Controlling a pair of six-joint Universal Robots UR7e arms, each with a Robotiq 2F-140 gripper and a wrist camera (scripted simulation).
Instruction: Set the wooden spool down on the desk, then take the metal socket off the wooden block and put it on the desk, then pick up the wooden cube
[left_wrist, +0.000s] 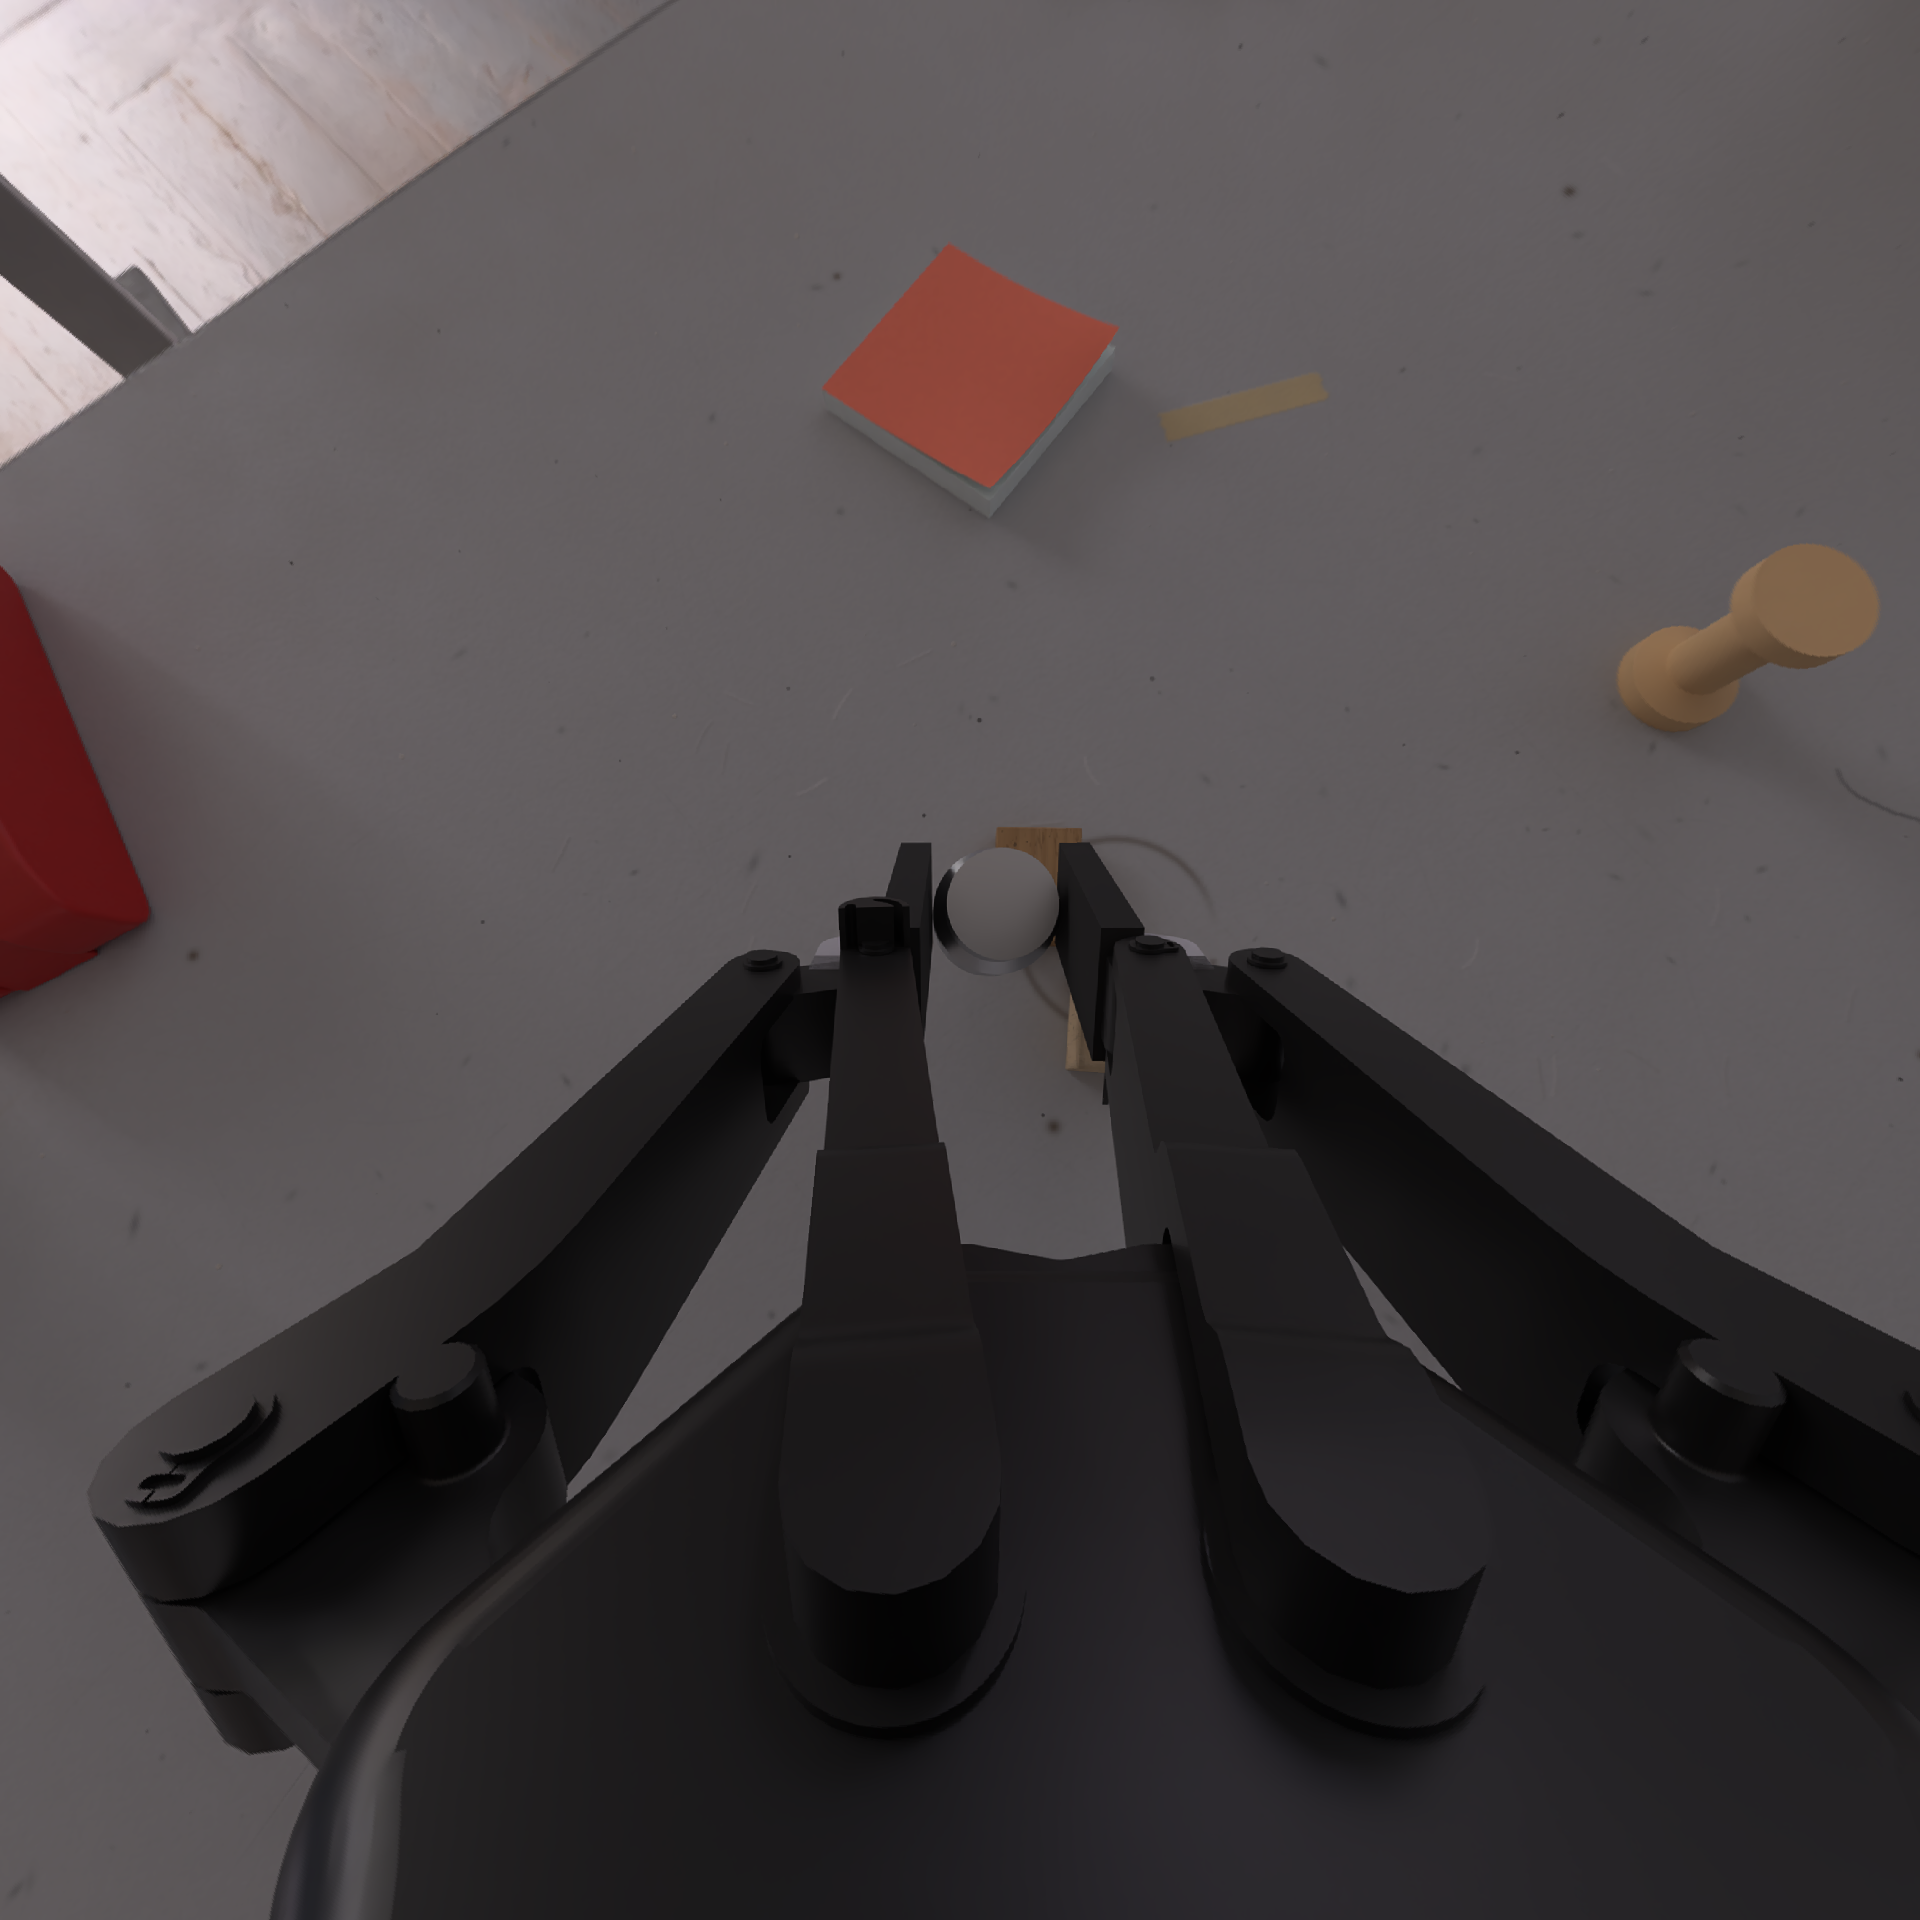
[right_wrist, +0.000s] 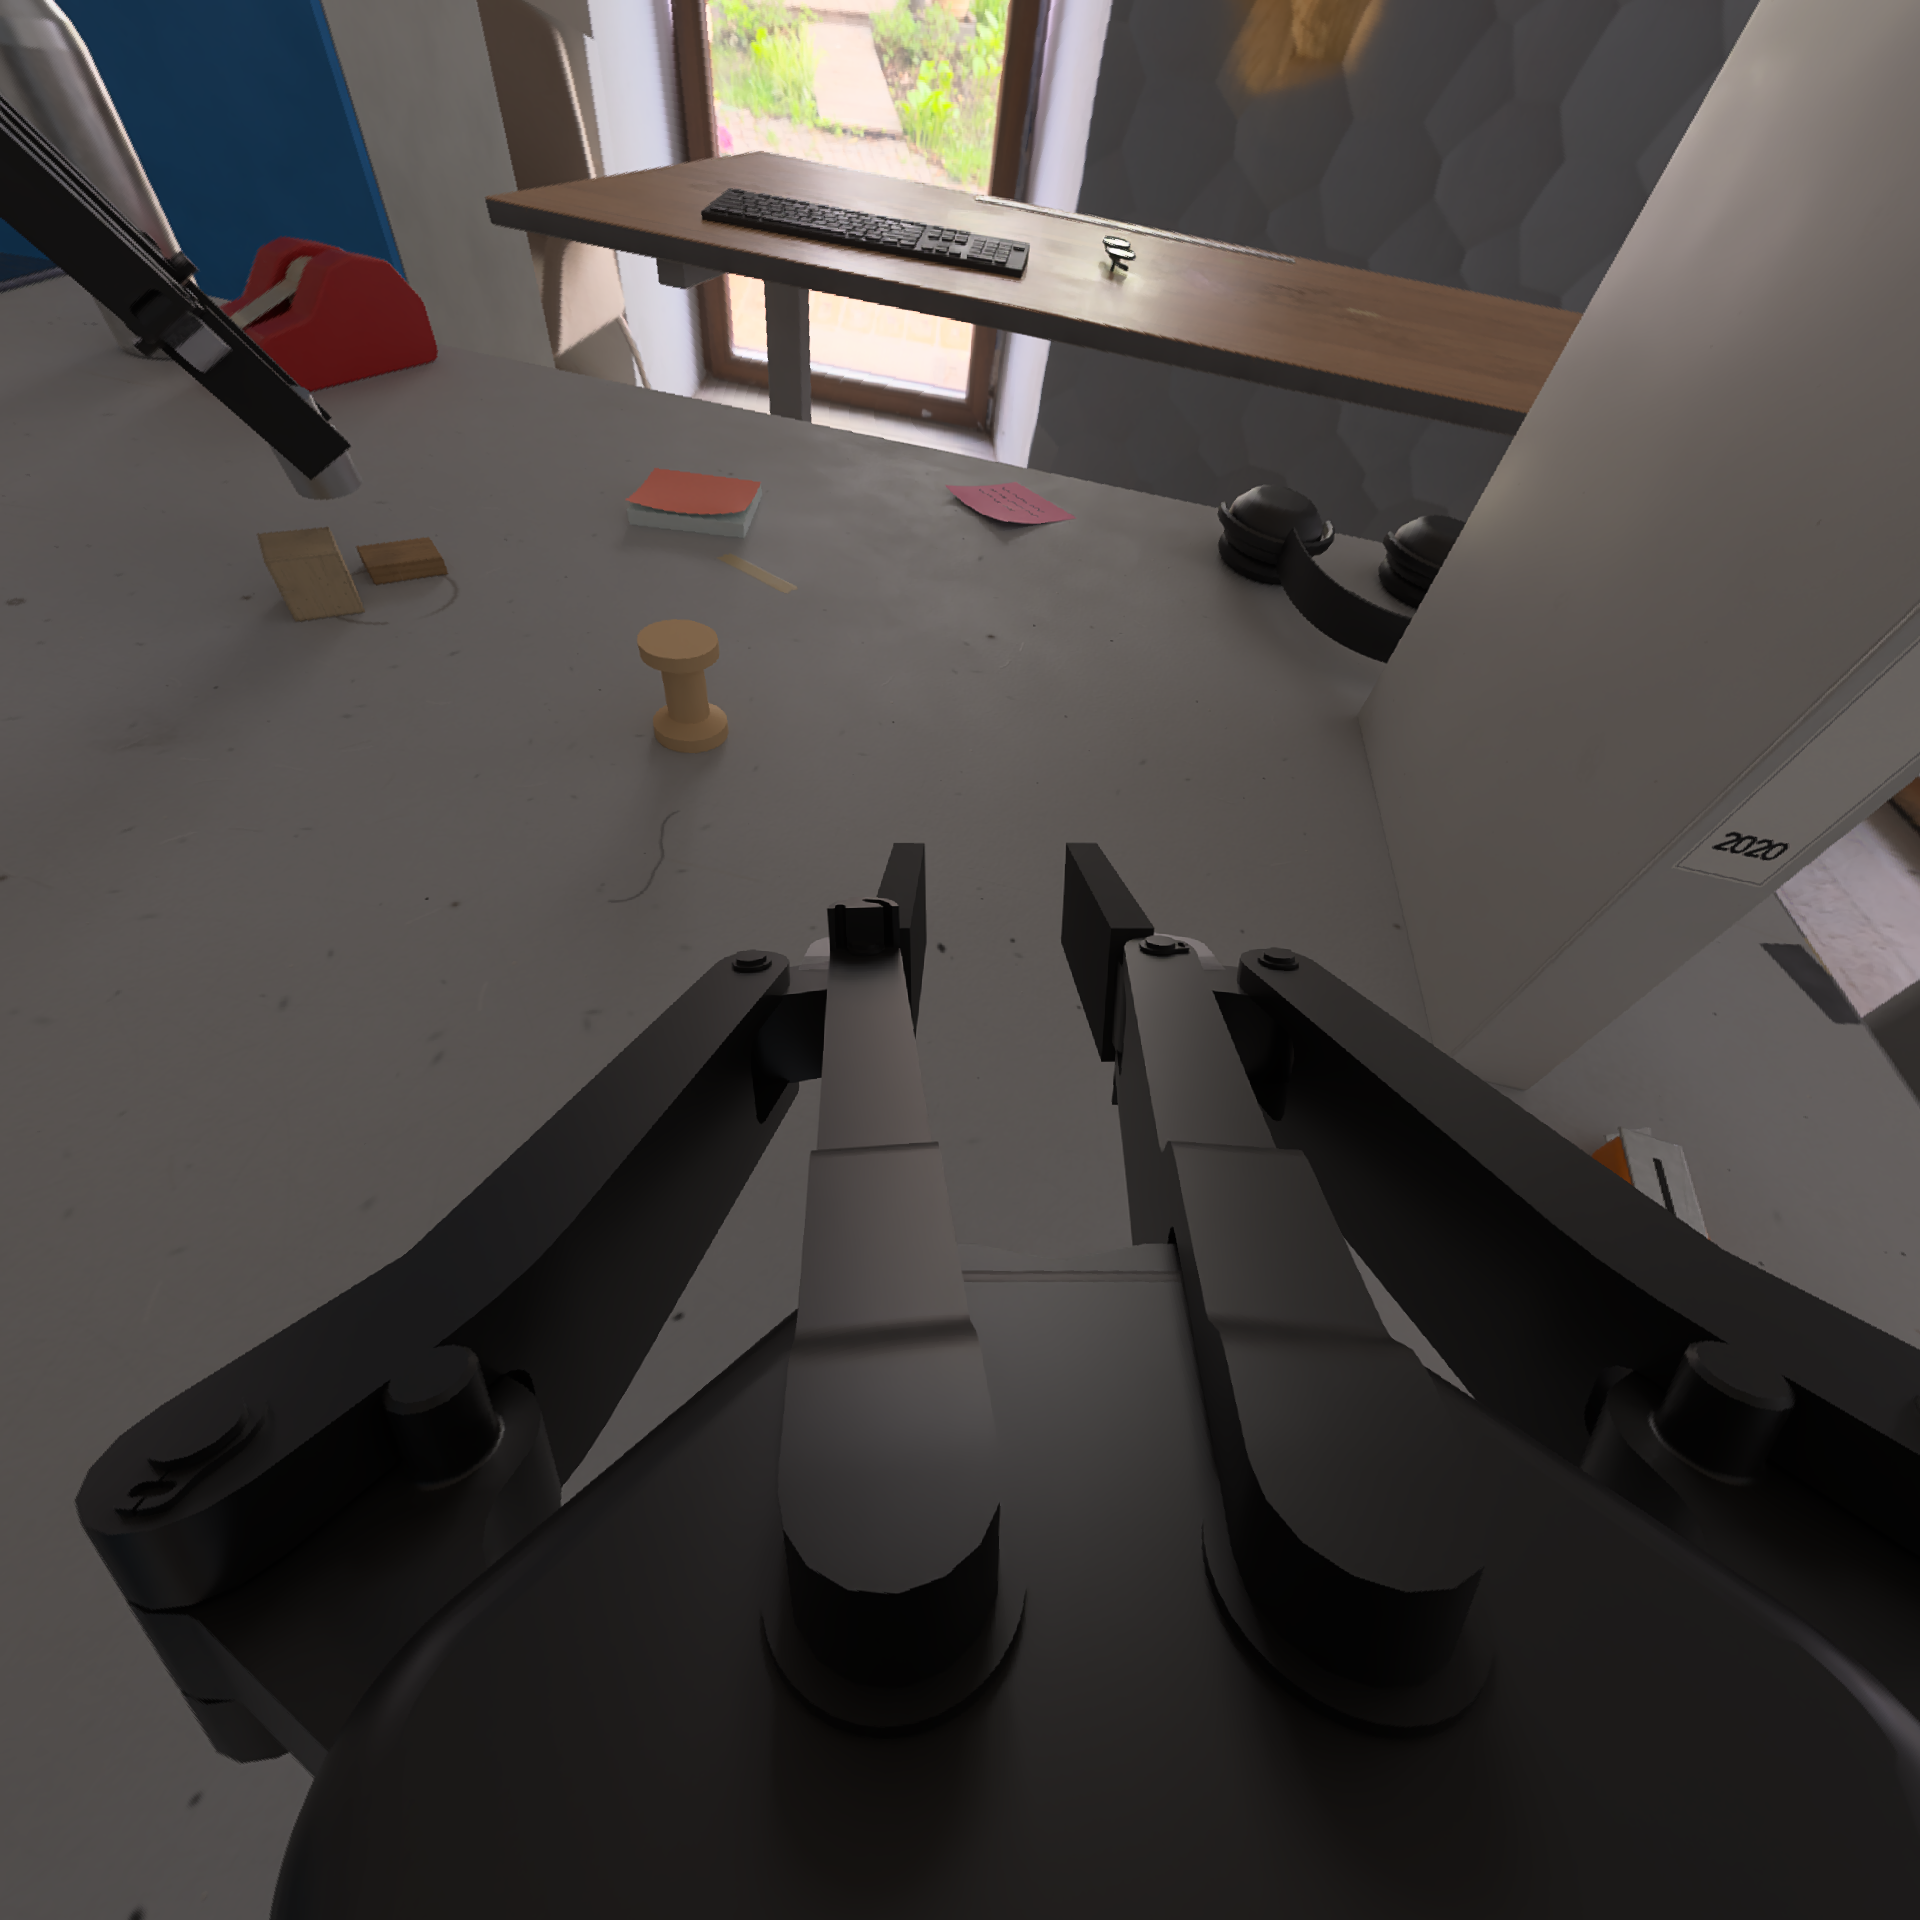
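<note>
In the left wrist view my left gripper (left_wrist: 995, 894) is shut on the metal socket (left_wrist: 1000, 914) and holds it above the grey desk (left_wrist: 520, 727). Under the fingers, slivers of the darker wooden cube (left_wrist: 1039, 840) and the pale wooden block (left_wrist: 1081, 1044) show. The right wrist view shows the left gripper (right_wrist: 312, 457) with the socket (right_wrist: 330, 482) clear above the block (right_wrist: 310, 574); the cube (right_wrist: 403, 559) lies beside the block. The wooden spool (right_wrist: 681, 686) stands upright on the desk, and it also shows in the left wrist view (left_wrist: 1745, 649). My right gripper (right_wrist: 992, 894) is open, empty, above the desk.
A red tape dispenser (right_wrist: 332, 301) sits at the far left. A red sticky-note pad (right_wrist: 694, 499), a tan strip (right_wrist: 758, 571) and a pink note (right_wrist: 1008, 504) lie farther back. Black headphones (right_wrist: 1309, 561) and a tall white binder (right_wrist: 1662, 520) stand at the right.
</note>
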